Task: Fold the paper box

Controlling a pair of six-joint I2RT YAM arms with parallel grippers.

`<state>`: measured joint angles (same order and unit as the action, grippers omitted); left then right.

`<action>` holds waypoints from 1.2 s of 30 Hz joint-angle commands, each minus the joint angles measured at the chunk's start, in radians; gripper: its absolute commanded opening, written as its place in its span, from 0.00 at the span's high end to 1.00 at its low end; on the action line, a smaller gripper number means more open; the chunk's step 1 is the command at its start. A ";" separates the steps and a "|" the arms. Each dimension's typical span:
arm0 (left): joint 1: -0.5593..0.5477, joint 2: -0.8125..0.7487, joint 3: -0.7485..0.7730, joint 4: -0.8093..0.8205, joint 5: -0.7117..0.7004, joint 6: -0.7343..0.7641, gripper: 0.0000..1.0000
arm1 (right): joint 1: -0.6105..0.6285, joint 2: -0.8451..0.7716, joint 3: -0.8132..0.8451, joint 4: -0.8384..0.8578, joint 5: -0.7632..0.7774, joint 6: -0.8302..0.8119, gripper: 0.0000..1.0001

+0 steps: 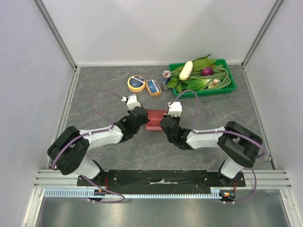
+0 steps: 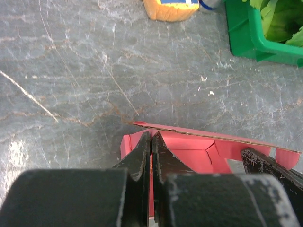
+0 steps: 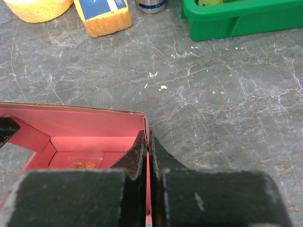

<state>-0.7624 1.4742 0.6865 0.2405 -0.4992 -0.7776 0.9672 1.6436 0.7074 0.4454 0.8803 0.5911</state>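
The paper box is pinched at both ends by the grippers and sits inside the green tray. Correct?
No. The top external view shows the paper box on the table, outside the green tray. The left gripper and right gripper do pinch its ends.

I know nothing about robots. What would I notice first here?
Mid-table, the left gripper and right gripper meet, each pinching an opposite wall of a small pink-red paper box. At the far right, a bright green tray of vegetables stands out.
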 commanded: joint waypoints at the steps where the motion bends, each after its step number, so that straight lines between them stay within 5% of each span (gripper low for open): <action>1: -0.024 -0.020 -0.056 -0.057 -0.102 -0.080 0.98 | 0.005 -0.036 -0.084 0.090 0.126 0.030 1.00; 13: -0.071 -0.081 -0.173 0.020 -0.122 -0.077 0.98 | 0.090 -0.068 -0.151 0.148 0.160 0.012 0.97; 23: -0.110 -0.120 -0.228 0.039 -0.196 -0.052 0.98 | 0.091 -0.175 -0.128 -0.029 0.068 0.009 0.72; 36: -0.141 -0.132 -0.231 0.019 -0.254 -0.046 0.98 | 0.093 -0.502 -0.227 -0.312 -0.096 0.041 0.19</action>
<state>-0.8955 1.3499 0.4767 0.3393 -0.6521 -0.8291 1.0630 1.2587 0.5423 0.2600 0.8211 0.6117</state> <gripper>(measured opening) 0.022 0.749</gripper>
